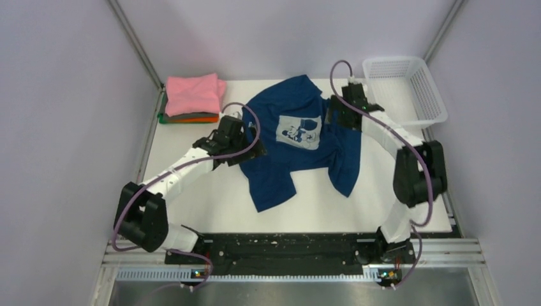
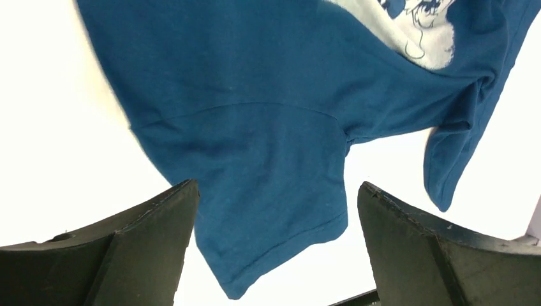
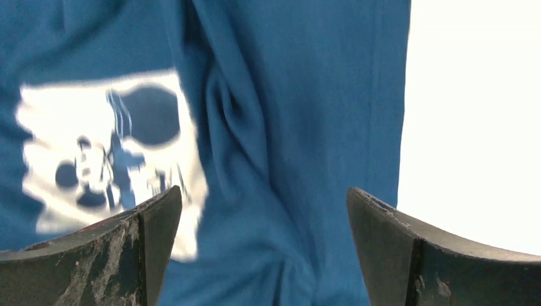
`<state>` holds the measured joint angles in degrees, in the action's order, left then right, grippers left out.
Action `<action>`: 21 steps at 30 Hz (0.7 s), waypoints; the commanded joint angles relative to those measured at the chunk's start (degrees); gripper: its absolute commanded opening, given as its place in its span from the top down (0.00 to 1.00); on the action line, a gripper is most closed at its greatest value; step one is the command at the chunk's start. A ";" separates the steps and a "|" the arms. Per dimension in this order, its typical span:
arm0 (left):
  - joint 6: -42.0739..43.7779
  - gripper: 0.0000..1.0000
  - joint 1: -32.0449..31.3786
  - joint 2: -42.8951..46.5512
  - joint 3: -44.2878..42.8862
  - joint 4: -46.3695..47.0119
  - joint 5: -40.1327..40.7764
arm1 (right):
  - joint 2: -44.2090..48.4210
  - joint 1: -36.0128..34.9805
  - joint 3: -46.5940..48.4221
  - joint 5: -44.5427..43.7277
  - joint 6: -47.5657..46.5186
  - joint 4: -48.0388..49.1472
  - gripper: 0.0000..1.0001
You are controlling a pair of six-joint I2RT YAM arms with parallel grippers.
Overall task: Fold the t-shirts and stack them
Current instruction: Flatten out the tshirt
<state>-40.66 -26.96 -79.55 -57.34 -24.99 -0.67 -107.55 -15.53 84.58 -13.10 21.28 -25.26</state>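
The navy t-shirt (image 1: 290, 162) lies crumpled and unfolded in the middle of the table, its white cartoon print (image 1: 300, 131) facing up. My left gripper (image 1: 253, 148) is open over the shirt's left edge; in the left wrist view (image 2: 274, 223) a sleeve (image 2: 268, 204) lies between its spread fingers. My right gripper (image 1: 334, 116) is open over the shirt's right side; the right wrist view (image 3: 265, 242) shows bunched navy cloth (image 3: 300, 127) and the print (image 3: 108, 146) below it. A folded pink shirt (image 1: 194, 94) tops orange (image 1: 194, 117) and green (image 1: 163, 119) ones at the back left.
A white plastic mesh basket (image 1: 408, 95) stands at the back right corner. Grey walls close in the table (image 1: 210, 210) on the left, right and back. The arm bases sit on a black rail (image 1: 281, 245) at the near edge.
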 commanded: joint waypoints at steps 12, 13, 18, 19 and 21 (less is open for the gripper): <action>3.63 0.01 -0.79 -23.06 -11.19 8.84 -11.82 | 19.14 0.42 -38.94 19.91 13.56 12.90 0.02; 3.81 0.01 -0.21 -23.65 -10.79 7.93 -11.12 | 18.83 0.49 -39.02 18.47 14.12 11.83 0.02; 2.30 0.01 3.83 -21.00 -0.24 7.02 -9.08 | 21.07 4.40 -41.15 14.54 15.32 6.29 0.01; 1.91 0.01 4.65 -20.13 2.22 6.52 -8.93 | 21.97 5.29 -41.88 13.92 15.37 5.33 0.01; 1.13 0.01 5.83 -17.78 6.31 4.34 -7.51 | 23.72 6.73 -43.01 13.30 15.33 2.70 0.01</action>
<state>-39.03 -23.70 -100.29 -59.51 -14.33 -11.99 -86.50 -12.10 45.12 3.53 35.31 -14.61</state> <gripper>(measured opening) 0.985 0.984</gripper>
